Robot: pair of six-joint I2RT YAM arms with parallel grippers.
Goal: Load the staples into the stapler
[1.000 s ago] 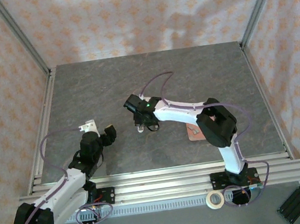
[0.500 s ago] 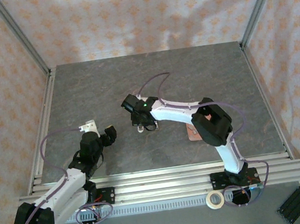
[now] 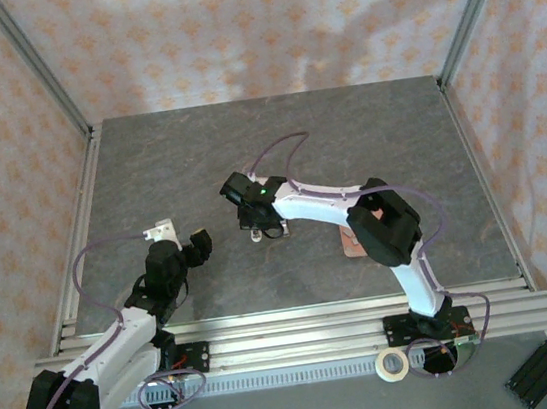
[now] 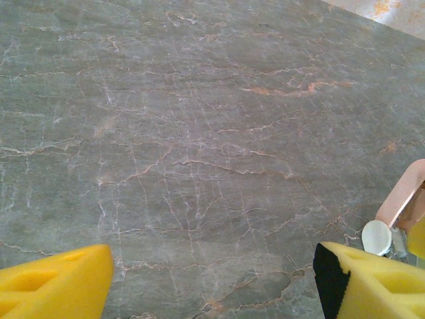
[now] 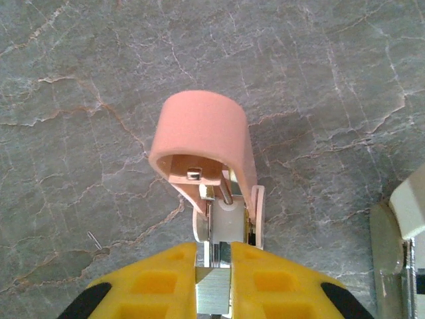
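The pink stapler (image 5: 204, 136) lies on the grey stone table with its cover swung up, the white and metal channel bare beneath it. My right gripper (image 5: 214, 266) sits right at the channel's near end, shut on a short dull-grey strip of staples (image 5: 213, 297). From above, the right gripper (image 3: 254, 227) hangs over the stapler (image 3: 259, 236) at the table's middle. The left gripper (image 3: 198, 245) stands open just to its left with nothing between its yellow fingers (image 4: 53, 282). The stapler (image 4: 402, 199) pokes in at the right edge of the left wrist view.
One loose staple (image 5: 95, 240) lies on the table left of the stapler. A pink-brown item (image 3: 356, 244) lies under the right arm. A white-and-grey object (image 5: 398, 226) is at the right edge. A tape roll (image 3: 391, 363) and a black piece (image 3: 538, 374) sit off the table.
The right arm has shifted a little to the left, carrying the staple strip closer over the stapler. The left arm has not moved.
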